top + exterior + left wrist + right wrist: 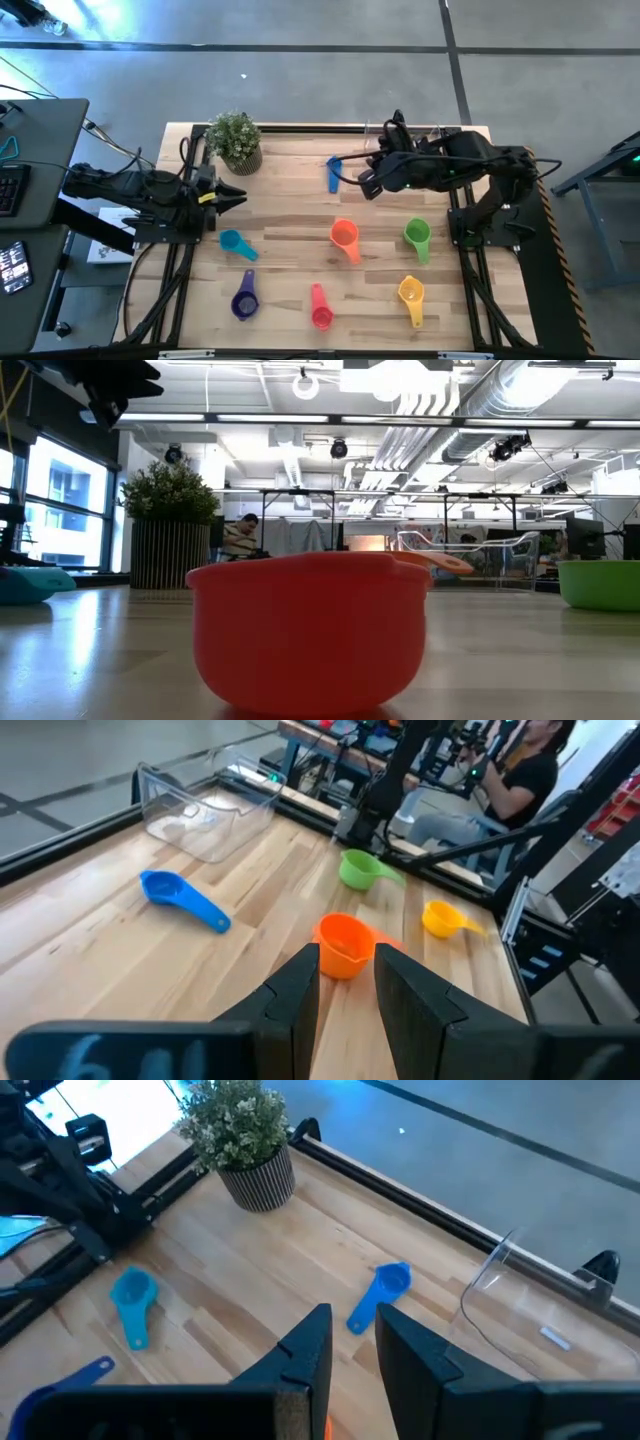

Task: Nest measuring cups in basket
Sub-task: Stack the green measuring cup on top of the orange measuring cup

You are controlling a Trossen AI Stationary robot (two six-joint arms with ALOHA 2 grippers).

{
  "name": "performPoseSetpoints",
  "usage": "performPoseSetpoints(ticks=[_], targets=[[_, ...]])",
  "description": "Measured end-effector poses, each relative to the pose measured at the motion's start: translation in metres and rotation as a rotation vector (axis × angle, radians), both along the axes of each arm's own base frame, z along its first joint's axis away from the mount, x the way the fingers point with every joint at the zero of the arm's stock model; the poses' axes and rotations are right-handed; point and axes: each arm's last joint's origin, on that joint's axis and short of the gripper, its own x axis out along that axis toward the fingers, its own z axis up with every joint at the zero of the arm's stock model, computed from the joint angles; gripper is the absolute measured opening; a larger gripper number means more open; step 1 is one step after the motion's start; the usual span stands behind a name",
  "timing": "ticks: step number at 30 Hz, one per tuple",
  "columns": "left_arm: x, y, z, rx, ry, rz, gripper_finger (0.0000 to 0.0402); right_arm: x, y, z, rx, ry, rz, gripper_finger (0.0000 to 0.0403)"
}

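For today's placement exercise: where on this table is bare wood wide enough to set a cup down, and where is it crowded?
Free: the strip between the plant and the blue cup, and the patch bordered by the blue, teal and orange cups. Crowded: the near half, where purple, red, yellow and green cups lie.

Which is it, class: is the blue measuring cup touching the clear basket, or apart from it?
Apart. The left wrist view shows bare wood between the blue measuring cup and the clear basket.
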Motion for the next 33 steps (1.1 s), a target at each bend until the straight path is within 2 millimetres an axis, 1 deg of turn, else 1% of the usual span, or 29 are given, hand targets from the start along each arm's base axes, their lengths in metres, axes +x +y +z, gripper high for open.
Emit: performPoseSetpoints(ticks=[7,10,12,17,20,24,28,33], targets=[[0.003,-0.001,-0.001,0.003,0.014,0.000,0.0090,-0.003,-0.004,0.002,-0.027,0.044,0.063,0.0074],[0.003,-0.001,-0.001,0.003,0.011,0.000,0.0090,-0.010,-0.007,0.004,-0.049,0.054,0.084,0.0074],[0.003,-0.001,-0.001,0.003,0.011,0.000,0.0090,-0.019,-0.010,0.002,-0.057,0.073,0.080,0.0074],[0.003,-0.001,-0.001,0.002,0.010,0.000,0.0090,-0.049,-0.016,-0.021,-0.017,0.129,0.032,0.0074],[0.003,-0.001,-0.001,0.003,0.010,0.001,0.0090,-0.067,-0.016,-0.034,0.053,0.126,-0.015,0.0074],[0.003,0.000,-0.001,0.007,0.010,0.015,0.0090,-0.085,-0.018,-0.051,0.144,0.131,-0.070,0.0074],[0.003,0.000,-0.001,0.014,0.008,0.038,0.0090,-0.095,-0.019,-0.068,0.207,0.147,-0.114,0.0074],[0.002,0.001,-0.001,0.019,0.010,0.052,0.0090,-0.097,-0.017,-0.096,0.286,0.242,-0.136,0.0074]])
